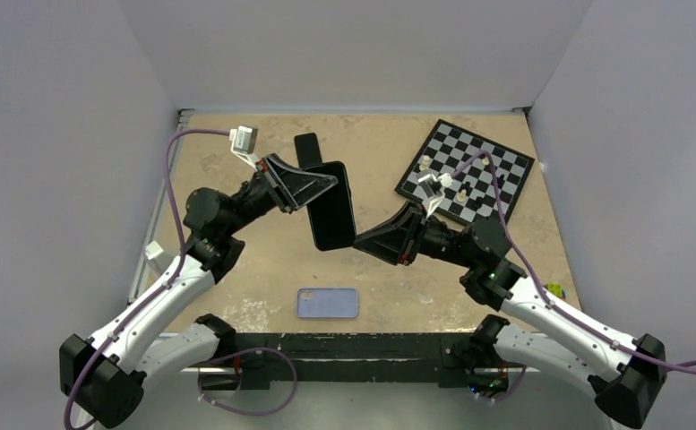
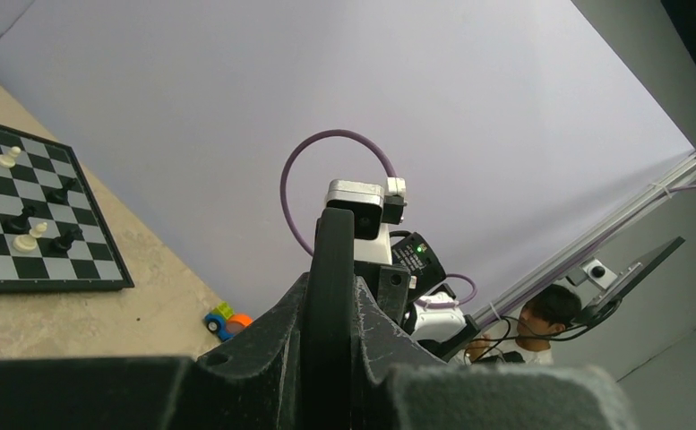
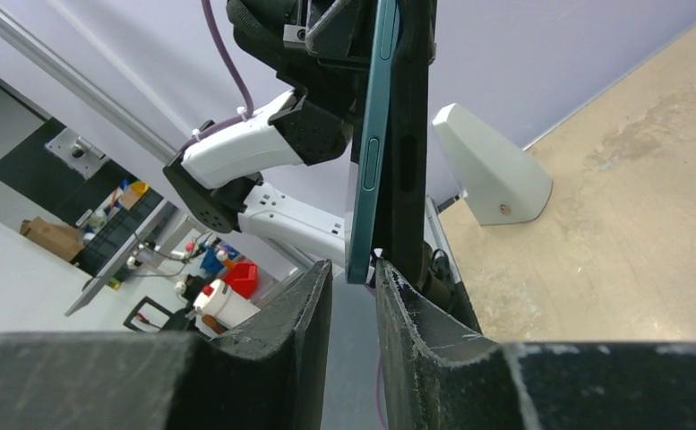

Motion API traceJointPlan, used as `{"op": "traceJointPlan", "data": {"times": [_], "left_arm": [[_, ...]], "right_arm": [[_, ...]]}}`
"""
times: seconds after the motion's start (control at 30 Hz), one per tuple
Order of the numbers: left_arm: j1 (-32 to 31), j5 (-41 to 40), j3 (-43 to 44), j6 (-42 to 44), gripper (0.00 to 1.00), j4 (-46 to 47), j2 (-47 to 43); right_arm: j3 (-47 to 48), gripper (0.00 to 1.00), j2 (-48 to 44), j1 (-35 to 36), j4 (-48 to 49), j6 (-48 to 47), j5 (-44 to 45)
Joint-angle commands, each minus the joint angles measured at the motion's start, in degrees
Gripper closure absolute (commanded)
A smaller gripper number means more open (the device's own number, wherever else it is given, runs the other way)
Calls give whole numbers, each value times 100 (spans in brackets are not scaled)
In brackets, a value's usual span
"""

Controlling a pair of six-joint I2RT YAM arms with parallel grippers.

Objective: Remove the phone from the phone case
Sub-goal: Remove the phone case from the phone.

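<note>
Left gripper point(image 1: 323, 186) clenched on the phone point(image 1: 332, 215), a slim slab, glossy black and round-cornered, lifted off the mottled tan table point(image 1: 263, 260). Right gripper point(image 1: 360, 240) at its lower corner, rough black fingers point(image 3: 299, 305) narrowly parted, the smooth teal rim between them; neither touching it yet. The phone case point(image 1: 327, 303), matte lavender-blue, flat near the arm bases, well apart.

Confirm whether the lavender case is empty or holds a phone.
Apparently empty: the phone case lies flat, plain lavender, no black screen; the left end effector grips the phone off the table.
</note>
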Motion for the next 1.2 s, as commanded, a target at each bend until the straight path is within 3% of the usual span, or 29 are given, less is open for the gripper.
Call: {"op": "traceJointPlan", "data": {"times": [0.0, 0.47, 0.63, 0.7, 1.07, 1.17], "left_arm": [[-17, -167, 154, -13, 100, 367, -129], [-35, 201, -46, -316, 100, 578, 155], [-34, 580, 68, -73, 100, 154, 151], [-26, 653, 82, 150, 89, -116, 86], [69, 1283, 26, 451, 21, -312, 115], [107, 1318, 76, 836, 16, -805, -51]], "right_arm": [[241, 71, 123, 50, 415, 35, 110], [1019, 73, 1322, 5, 520, -34, 327], [1089, 93, 1598, -141, 738, 224, 115], [975, 100, 1560, -195, 870, 326, 48], [339, 100, 1041, -538, 1572, 921, -396], [212, 100, 800, -612, 1557, 944, -435]]}}
